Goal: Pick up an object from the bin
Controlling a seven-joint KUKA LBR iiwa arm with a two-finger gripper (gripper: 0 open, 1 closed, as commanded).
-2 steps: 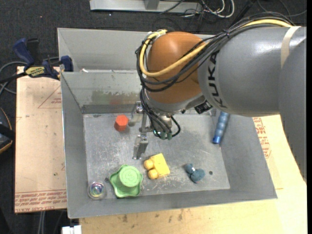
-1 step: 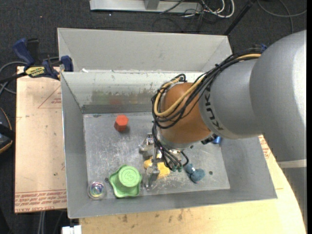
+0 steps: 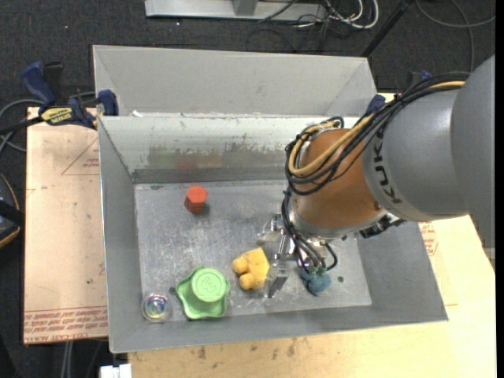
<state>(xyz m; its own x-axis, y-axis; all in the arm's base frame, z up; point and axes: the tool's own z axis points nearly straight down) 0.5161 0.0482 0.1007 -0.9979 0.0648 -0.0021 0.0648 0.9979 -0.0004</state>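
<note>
In the camera view, the hand [image 3: 290,271] hangs low over the front of the grey metal bin [image 3: 118,235]. It is just right of a lumpy yellow toy-like piece [image 3: 252,268] and just left of a small teal-blue object [image 3: 319,283]. Whether the hand is open or closed cannot be told, and nothing can be seen in its hold. A green round lid [image 3: 204,292] and a small red block [image 3: 196,199] lie further left.

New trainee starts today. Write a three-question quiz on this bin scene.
1. Of these, which lies farthest from the gripper? A) yellow lump B) red block C) teal lump
2. True or false: the green lid rests against the back wall of the bin.
3. Fill in: the ____ lump lies between the green lid and the gripper.
Key: 1 B; 2 false; 3 yellow.
</note>
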